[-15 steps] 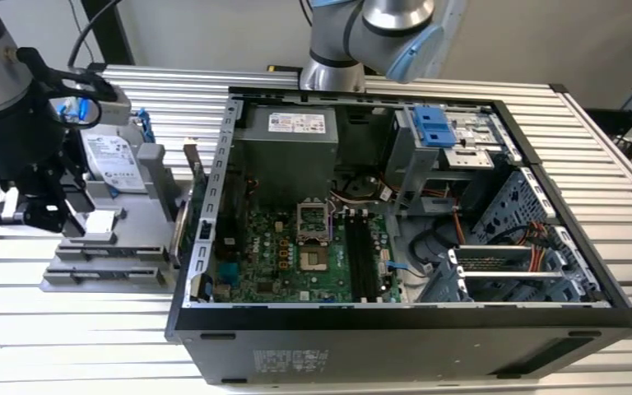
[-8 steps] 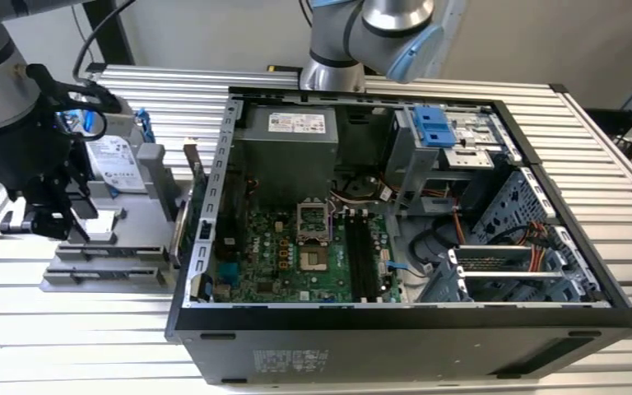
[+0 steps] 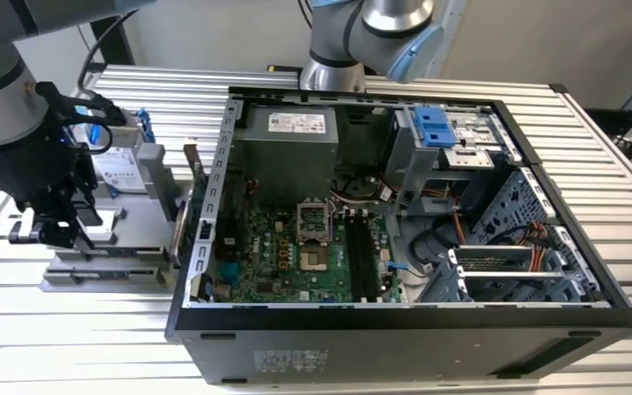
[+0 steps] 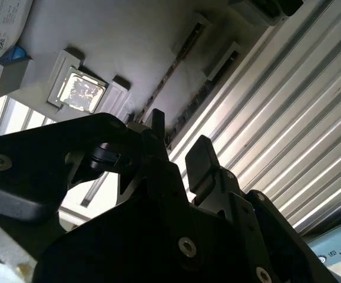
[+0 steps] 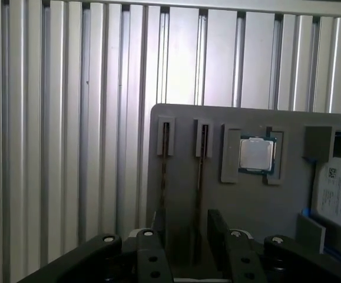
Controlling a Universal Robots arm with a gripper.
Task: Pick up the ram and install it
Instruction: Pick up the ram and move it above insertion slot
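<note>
two sticks are held on edge in adjacent slots of the grey holder [image 5: 247, 212]; the ram [image 5: 201, 171] is the one nearer the processor [image 5: 255, 154], lined up with the gripper [image 5: 189, 227], whose jaws are spread and empty. the fingers [image 5: 217, 227] are to be centred on its thin edge and kept parallel to it, so that the neighbouring stick [image 5: 164, 165] is not fouled.

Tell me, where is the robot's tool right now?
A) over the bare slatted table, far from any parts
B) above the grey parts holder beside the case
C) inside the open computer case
B: in the first wrist view the tool, open, hangs over the grey holder, where the ram stands on edge in a slot, outside the case.
</note>
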